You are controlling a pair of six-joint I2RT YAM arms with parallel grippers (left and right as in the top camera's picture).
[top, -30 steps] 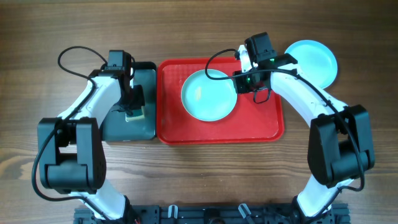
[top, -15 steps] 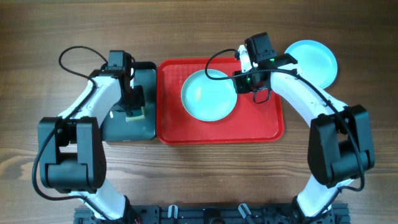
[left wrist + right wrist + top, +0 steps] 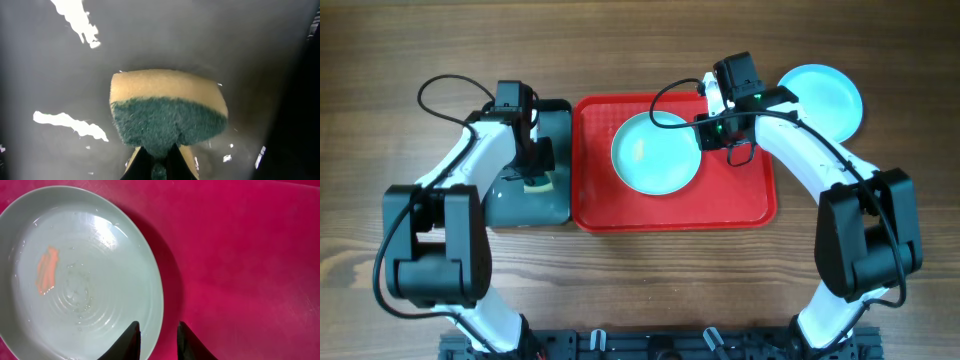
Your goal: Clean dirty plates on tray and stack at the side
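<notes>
L tool (image 3: 156,150) is shut tight on the green & yellow sponge (image 3: 167,107), over the shiny black tray (image 3: 200,35). R tool (image 3: 157,326) is a bit open, w/ one finger on each side of the rim of the aqua plate (image 3: 75,270). That plate sits in the red tray (image 3: 250,255) & has an orange smear (image 3: 47,270) on it. A 2nd aqua plate (image 3: 825,95) is on the tabletop (image 3: 640,290), just by the red tray's far right corner.
</notes>
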